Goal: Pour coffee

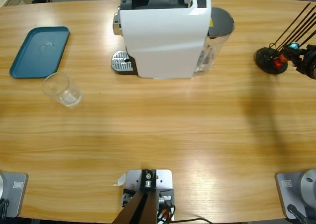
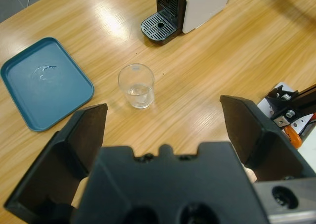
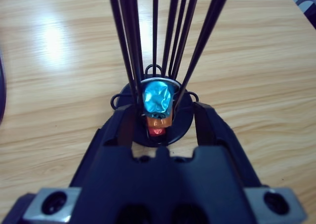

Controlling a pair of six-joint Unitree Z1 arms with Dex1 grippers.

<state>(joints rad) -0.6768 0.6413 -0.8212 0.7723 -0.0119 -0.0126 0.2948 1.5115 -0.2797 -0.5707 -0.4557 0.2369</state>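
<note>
1. Right tool (image 3: 160, 116) sits at the capsule rack (image 1: 270, 61) on the tabletop's (image 1: 163, 140) right end; its jaws flank the stacked capsules (image 3: 158, 105) (blue over orange), spread, not clamped.
2. Left tool (image 2: 163, 130) is released, wide open; the glass (image 2: 136, 85) stands directly ahead of it, upright.
3. The left arm is nearer the glass; coffee machine (image 1: 163, 33) lies beyond.
4. Glass holds no coffee; teal tray (image 1: 39, 51) carries nothing.

Bare table lies between glass (image 1: 62, 89) and white machine (image 1: 163, 33), tray (image 1: 38, 51) beside
</note>
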